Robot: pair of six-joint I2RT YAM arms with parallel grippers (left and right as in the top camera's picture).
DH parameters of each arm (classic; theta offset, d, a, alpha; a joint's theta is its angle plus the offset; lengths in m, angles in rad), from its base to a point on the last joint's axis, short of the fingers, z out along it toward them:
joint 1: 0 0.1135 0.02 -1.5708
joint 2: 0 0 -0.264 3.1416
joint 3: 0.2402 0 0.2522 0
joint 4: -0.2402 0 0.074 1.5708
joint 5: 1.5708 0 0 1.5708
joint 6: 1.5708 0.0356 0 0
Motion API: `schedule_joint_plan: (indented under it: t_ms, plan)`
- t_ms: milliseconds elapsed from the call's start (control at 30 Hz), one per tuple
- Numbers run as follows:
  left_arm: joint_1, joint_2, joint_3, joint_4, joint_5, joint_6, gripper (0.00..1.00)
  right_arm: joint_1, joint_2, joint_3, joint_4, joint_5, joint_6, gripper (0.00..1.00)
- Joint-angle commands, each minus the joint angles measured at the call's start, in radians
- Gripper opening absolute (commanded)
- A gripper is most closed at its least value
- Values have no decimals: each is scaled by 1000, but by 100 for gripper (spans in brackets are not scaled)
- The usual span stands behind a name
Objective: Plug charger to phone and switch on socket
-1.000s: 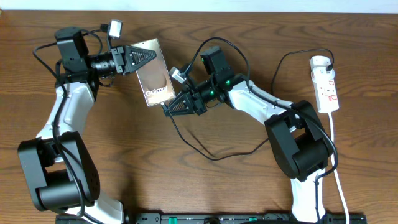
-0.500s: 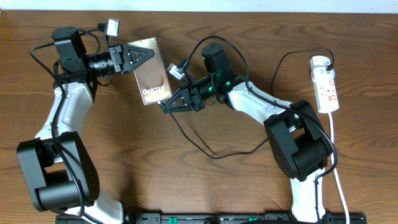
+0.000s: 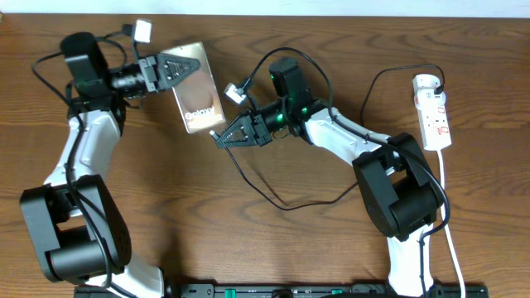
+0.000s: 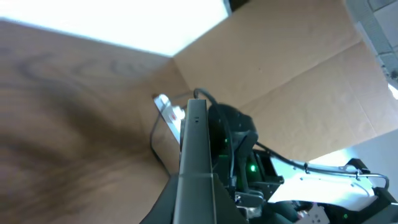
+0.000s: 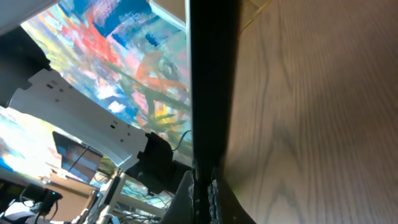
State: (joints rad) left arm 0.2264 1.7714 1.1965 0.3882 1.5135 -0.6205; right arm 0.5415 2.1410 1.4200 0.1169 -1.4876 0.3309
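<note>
My left gripper (image 3: 177, 68) is shut on the phone (image 3: 199, 101) and holds it off the table, tilted, with its lettered face up. In the left wrist view the phone (image 4: 194, 149) is edge-on between my fingers. My right gripper (image 3: 224, 136) is shut on the plug end of the charger, with its tip at the phone's lower right corner. The charger cable (image 3: 286, 207) loops over the table to a white plug (image 3: 436, 82) on the socket (image 3: 436, 116) at the far right. In the right wrist view the jaws (image 5: 203, 186) pinch a thin dark piece below a dark upright strip (image 5: 211, 81).
The socket's white cord (image 3: 452, 228) runs down the right edge of the table. The right arm's elbow (image 3: 397, 194) sits between the cable loop and the socket. A black base bar (image 3: 281, 290) lies along the front edge. The table is brown wood (image 3: 207, 223).
My left gripper has lifted the phone a little up and to the left. My right gripper has barely moved with the plug end and still sits at the phone's lower corner.
</note>
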Motion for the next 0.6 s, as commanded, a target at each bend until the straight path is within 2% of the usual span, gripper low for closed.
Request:
schedule_joint_plan:
  t_ms: [0, 167, 267, 367, 567]
  plan:
    - [53, -2, 2, 87, 24, -163, 7, -7, -11, 24, -2, 16, 10, 1]
    - [78, -2, 2, 112, 24, -195, 7, -8, -11, 24, -16, 71, 43, 1]
    - [89, -2, 2, 112, 24, -203, 7, -20, -11, 24, -95, 157, 58, 1]
    - [92, -2, 2, 113, 27, -232, 7, -45, -11, 24, -224, 273, 58, 1]
    - [92, -2, 2, 130, 38, -231, 8, -117, -11, 26, -597, 631, 62, 1]
